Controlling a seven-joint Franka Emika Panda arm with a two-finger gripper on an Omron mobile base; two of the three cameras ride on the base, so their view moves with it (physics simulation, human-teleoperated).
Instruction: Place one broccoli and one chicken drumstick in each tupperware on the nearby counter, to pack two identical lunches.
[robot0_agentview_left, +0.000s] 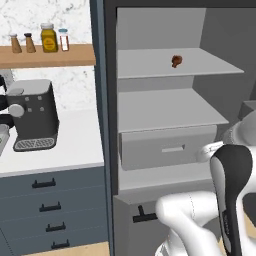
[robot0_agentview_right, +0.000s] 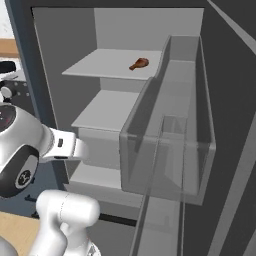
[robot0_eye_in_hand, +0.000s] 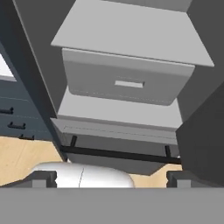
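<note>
On the fridge's upper shelf (robot0_agentview_left: 200, 62) lies one chicken drumstick (robot0_agentview_left: 176, 61), well above where my tool (robot0_eye_in_hand: 111, 179) aims at the drawer (robot0_eye_in_hand: 127, 78); its fingers stand wide apart, empty.

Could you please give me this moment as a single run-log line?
gripper: open, empty, facing fridge drawer | chicken drumstick: on upper shelf
</note>
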